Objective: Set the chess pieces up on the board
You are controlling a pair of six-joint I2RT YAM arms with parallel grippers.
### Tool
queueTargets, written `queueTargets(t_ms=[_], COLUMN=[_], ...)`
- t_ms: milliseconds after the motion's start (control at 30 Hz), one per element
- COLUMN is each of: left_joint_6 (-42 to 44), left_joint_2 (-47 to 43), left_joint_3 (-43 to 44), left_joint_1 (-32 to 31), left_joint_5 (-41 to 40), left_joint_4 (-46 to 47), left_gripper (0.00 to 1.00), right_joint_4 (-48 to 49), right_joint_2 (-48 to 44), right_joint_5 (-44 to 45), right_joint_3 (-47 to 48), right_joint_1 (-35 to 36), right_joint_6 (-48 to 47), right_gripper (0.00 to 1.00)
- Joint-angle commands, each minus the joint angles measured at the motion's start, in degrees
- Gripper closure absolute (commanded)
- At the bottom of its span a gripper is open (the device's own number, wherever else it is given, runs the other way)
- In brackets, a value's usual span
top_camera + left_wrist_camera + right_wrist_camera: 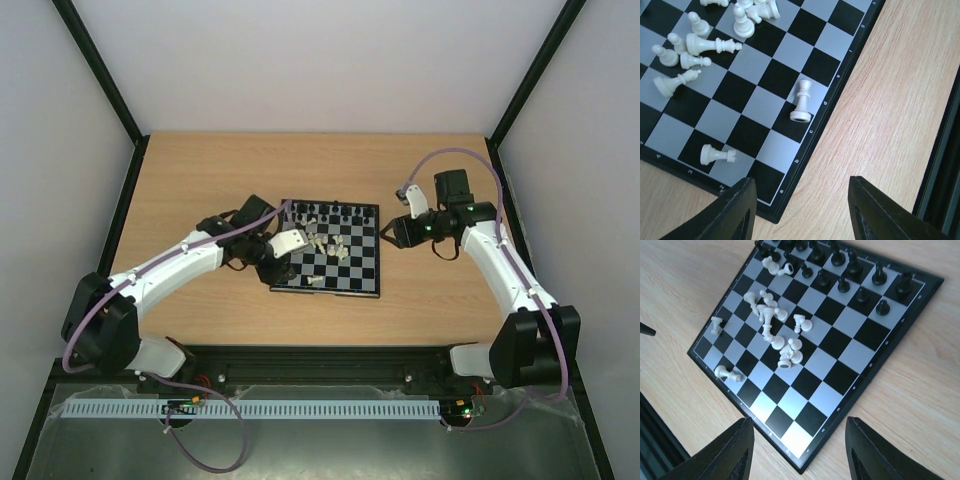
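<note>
The board (345, 262) lies mid-table. Black chess pieces (850, 275) stand in rows along its far edge. Cream-white chess pieces (775, 330) lie in a heap near the middle, mostly toppled. One white piece (801, 102) and another (716, 154) lie apart near the board's near edge. My left gripper (281, 268) hovers over the board's near-left corner (771, 216), open (802, 212), with nothing between its fingers. My right gripper (386, 232) hangs by the board's right edge, open (800, 452) and empty.
Light wooden table (200, 180) surrounds the board, enclosed by white walls with black frame posts. A black rail (945, 165) runs along the table's near edge. Both arms reach in from the near side, one on each flank of the board.
</note>
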Motion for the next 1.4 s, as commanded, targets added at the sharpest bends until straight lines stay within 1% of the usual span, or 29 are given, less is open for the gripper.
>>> queueTargets(t_ms=[0, 100, 233, 300, 400, 567, 867, 1133, 1367], left_joint_6=[-1.4, -1.3, -1.8, -1.4, 0.4, 2.6, 3.2, 3.8, 4.2], left_joint_2=[-1.0, 1.2, 4.9, 6.4, 9.3, 13.1, 17.7, 19.7, 20.0], left_joint_3=[-2.3, -3.2, -1.1, -0.1, 1.1, 2.3, 3.2, 3.9, 4.5], left_joint_1=[-2.3, -3.4, -3.8, -3.9, -4.7, -6.8, -7.8, -7.8, -7.8], left_joint_5=[-3.1, -4.8, -6.0, -5.6, -4.0, -4.8, -7.2, -8.1, -7.0], left_joint_4=[3.3, 5.5, 7.3, 8.3, 9.1, 11.5, 14.1, 15.3, 15.6], left_gripper=[0.47, 0.51, 0.55, 0.56, 0.55, 0.52, 0.52, 0.56, 0.55], right_joint_4=[-1.4, -1.5, -1.4, -1.1, -0.8, -1.3, -1.0, -0.6, -0.2], right_joint_2=[-2.2, -3.5, -5.1, -5.5, -5.8, -5.7, -5.2, -5.1, -5.2], right_joint_5=[-1.9, -0.9, 0.2, 0.5, 1.5, 2.4, 2.8, 3.6, 4.1], right_joint_3=[-2.2, -3.1, -4.2, -4.8, -5.6, -5.7, -5.9, -6.5, -7.4], right_joint_1=[0.3, 0.3, 0.3, 0.3, 0.3, 0.3, 0.3, 0.3, 0.2], right_joint_6=[0.9, 0.8, 0.5, 0.5, 0.4, 0.1, 0.2, 0.2, 0.0], right_gripper=[0.49, 0.49, 0.49, 0.49, 0.49, 0.49, 0.49, 0.49, 0.49])
